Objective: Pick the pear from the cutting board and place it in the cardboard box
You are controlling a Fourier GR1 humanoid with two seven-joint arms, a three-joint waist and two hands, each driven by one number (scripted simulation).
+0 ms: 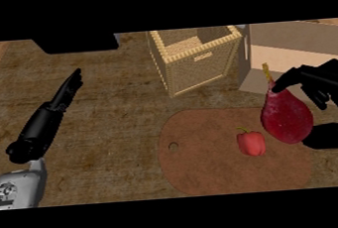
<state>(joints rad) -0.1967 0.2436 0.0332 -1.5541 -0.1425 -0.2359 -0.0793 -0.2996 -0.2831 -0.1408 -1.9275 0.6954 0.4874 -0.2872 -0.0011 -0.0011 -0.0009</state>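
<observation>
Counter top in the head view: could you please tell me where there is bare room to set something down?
Bare counter lies between the left hand and the wicker basket, and below that, left of the cutting board. The board's left half is bare too. The right side is crowded: red pepper, pear in the right hand, cardboard box.

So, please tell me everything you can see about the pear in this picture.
The pear is dark red with a mottled skin, wide at the bottom and narrowing to a thin yellowish stem at the top. It stands nearly upright, leaning slightly, at the right edge of the cutting board. The right hand curls round it from the right side, with dark fingers at its neck and below its base. Whether it still rests on the board cannot be told. A small red pepper lies apart, to its left.
</observation>
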